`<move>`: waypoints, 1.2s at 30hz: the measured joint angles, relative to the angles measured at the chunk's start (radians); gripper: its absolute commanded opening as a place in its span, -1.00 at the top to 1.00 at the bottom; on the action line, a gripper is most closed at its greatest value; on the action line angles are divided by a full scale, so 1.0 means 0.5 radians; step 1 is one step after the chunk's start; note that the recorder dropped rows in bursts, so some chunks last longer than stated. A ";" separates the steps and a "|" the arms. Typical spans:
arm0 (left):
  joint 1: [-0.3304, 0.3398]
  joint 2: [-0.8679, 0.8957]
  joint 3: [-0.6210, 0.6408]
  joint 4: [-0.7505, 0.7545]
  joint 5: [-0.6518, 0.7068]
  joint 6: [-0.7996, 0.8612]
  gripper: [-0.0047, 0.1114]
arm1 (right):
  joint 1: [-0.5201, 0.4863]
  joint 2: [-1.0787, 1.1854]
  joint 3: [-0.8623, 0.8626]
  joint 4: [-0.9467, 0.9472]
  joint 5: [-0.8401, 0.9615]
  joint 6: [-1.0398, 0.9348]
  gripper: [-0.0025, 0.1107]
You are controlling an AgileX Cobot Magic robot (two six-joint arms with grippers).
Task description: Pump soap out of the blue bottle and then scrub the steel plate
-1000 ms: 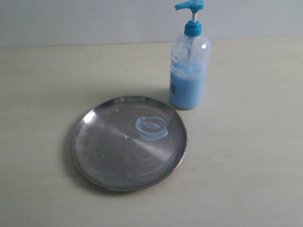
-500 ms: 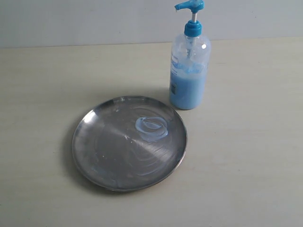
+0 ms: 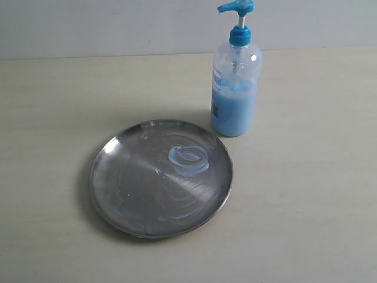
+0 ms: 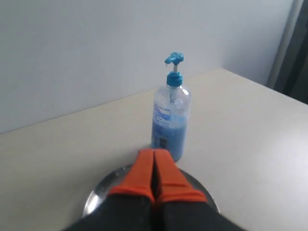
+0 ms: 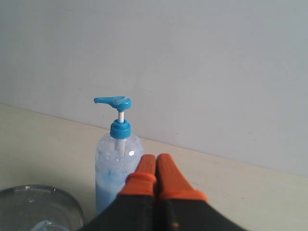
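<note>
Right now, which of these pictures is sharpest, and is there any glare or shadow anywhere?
Exterior view: sharpest; the steel plate mirrors pale streaks and casts a soft shadow beside its rim. Left wrist view: hazy, the left gripper fuzzy up close. Right wrist view: a small bright glint on the blue bottle, the right gripper soft.

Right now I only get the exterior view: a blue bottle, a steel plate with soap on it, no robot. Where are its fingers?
Observer: The left fingers are orange, pressed shut and empty.
Operator: What are they pointing at?
Observer: The blue bottle, with the rim of the steel plate showing behind them.
Operator: And the other pair?
Observer: The right fingers are shut and empty too, facing the same bottle.
</note>
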 measured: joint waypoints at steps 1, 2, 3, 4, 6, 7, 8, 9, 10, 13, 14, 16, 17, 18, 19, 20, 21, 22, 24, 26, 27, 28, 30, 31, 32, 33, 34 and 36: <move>0.030 -0.032 0.036 0.003 -0.047 -0.004 0.92 | 0.000 0.000 0.000 0.000 0.000 0.000 0.96; 0.057 -0.062 0.065 0.003 -0.086 -0.007 0.92 | 0.000 0.000 0.000 0.000 0.000 0.000 0.96; 0.094 -0.092 0.101 0.003 -0.124 -0.016 0.92 | 0.000 0.000 0.000 0.000 0.000 0.000 0.96; 0.133 -0.122 0.136 0.003 -0.162 -0.017 0.92 | 0.000 0.000 0.000 0.000 0.000 0.000 0.96; 0.214 -0.175 0.203 0.009 -0.233 -0.034 0.92 | 0.000 0.000 0.000 0.000 0.000 0.000 0.96; 0.255 -0.204 0.241 0.021 -0.264 -0.056 0.92 | 0.000 0.000 0.000 0.000 0.000 0.000 0.96; 0.287 -0.226 0.272 0.032 -0.289 -0.079 0.92 | 0.000 0.000 0.000 0.000 0.000 0.000 0.96; 0.326 -0.256 0.310 0.047 -0.323 -0.098 0.92 | 0.000 0.000 0.000 0.000 0.000 0.000 0.96; 0.364 -0.288 0.351 0.063 -0.360 -0.118 0.92 | 0.000 0.000 0.000 0.000 0.000 0.000 0.96; 0.462 -0.382 0.475 0.141 -0.475 -0.179 0.92 | 0.000 0.000 0.000 0.000 0.000 0.000 0.96; 0.488 -0.416 0.506 0.168 -0.517 -0.197 0.92 | 0.000 0.000 0.000 0.000 0.000 0.000 0.96; 0.551 -0.487 0.582 0.227 -0.585 -0.218 0.92 | 0.000 0.000 0.000 0.000 0.000 0.000 0.96; 0.581 -0.515 0.609 0.251 -0.597 -0.227 0.92 | 0.000 0.000 0.000 0.000 0.000 0.000 0.96; 0.610 -0.547 0.638 0.263 -0.612 -0.231 0.92 | 0.000 0.000 0.000 0.000 0.000 0.000 0.96; 0.638 -0.578 0.665 0.284 -0.615 -0.231 0.92 | 0.000 0.000 0.000 0.000 0.000 0.000 0.96; 0.659 -0.602 0.691 0.288 -0.621 -0.235 0.92 | 0.000 0.000 0.000 0.000 0.000 0.000 0.96; 0.684 -0.632 0.716 0.297 -0.629 -0.234 0.92 | 0.000 0.000 0.000 0.000 0.000 0.000 0.96; 0.707 -0.661 0.741 0.301 -0.634 -0.236 0.92 | 0.000 0.000 0.000 0.000 0.000 0.000 0.96; 0.745 -0.713 0.779 0.320 -0.642 -0.255 0.92 | 0.000 0.000 0.000 0.000 0.000 0.000 0.96; 0.781 -0.760 0.817 0.363 -0.646 -0.294 0.92 | 0.000 0.000 0.000 0.000 0.000 0.000 0.96; 0.792 -0.783 0.837 0.380 -0.646 -0.318 0.92 | 0.000 0.000 0.000 0.000 0.000 0.000 0.96; 0.801 -0.801 0.853 0.397 -0.647 -0.329 0.92 | 0.000 0.000 0.000 0.000 0.000 0.000 0.96; 0.810 -0.826 0.895 0.429 -0.651 -0.353 0.92 | 0.000 0.000 0.000 0.000 0.000 0.000 0.96; 0.810 -0.829 0.918 0.442 -0.651 -0.358 0.92 | 0.000 0.000 0.000 0.000 0.000 0.000 0.96; 0.810 -0.829 0.938 0.453 -0.651 -0.368 0.92 | 0.000 0.000 0.000 0.000 0.000 0.000 0.96; 0.810 -0.829 0.957 0.462 -0.651 -0.372 0.92 | 0.000 0.000 0.000 0.000 0.000 0.000 0.96; 0.810 -0.829 0.969 0.467 -0.651 -0.372 0.92 | 0.000 0.000 0.000 0.000 0.000 0.000 0.96; 0.810 -0.829 1.003 0.480 -0.651 -0.380 0.92 | 0.000 0.000 0.000 0.000 0.000 0.000 0.96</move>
